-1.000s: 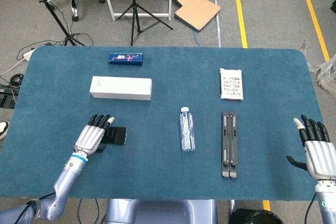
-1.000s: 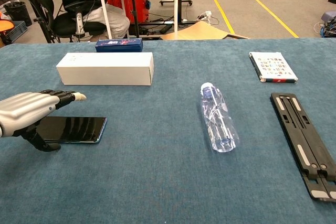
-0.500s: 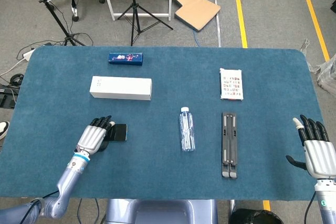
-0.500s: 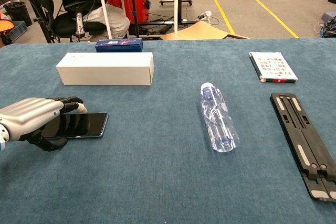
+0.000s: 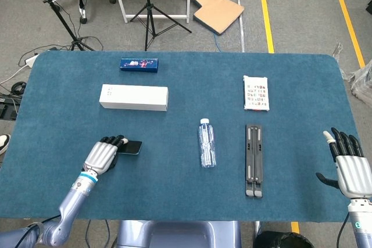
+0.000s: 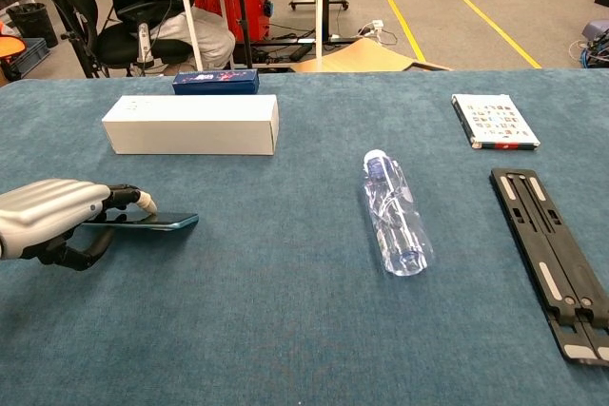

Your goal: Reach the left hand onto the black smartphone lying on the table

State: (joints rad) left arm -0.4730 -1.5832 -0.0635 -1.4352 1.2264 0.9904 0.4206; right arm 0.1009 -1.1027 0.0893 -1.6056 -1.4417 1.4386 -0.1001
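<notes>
While the left hand (image 6: 52, 221) lies low at the near left of the blue table (image 5: 302, 79), its fingers (image 6: 128, 199) curl down over the top of the black smartphone (image 6: 157, 222) and its thumb hooks under the near side, so the phone is gripped between them. In the chest view the phone sits tilted, its free end lifted just clear of the cloth and pointing toward the table's middle; in the head view only that free end shows past the hand (image 5: 102, 155), with the smartphone (image 5: 131, 147) well in from the table's edges. The right hand (image 5: 350, 164) rests at the far right front corner with its fingers straight and spread, holding nothing. Behind the left hand stands a long white box (image 6: 191, 125), and further back a small dark blue box (image 6: 215, 81). A clear plastic bottle (image 6: 395, 212) lies on its side near the middle of the table, cap pointing away from the robot. To its right lies a flat black folding stand (image 6: 549, 259), and beyond that a white booklet (image 6: 494, 121) with small printed pictures.
</notes>
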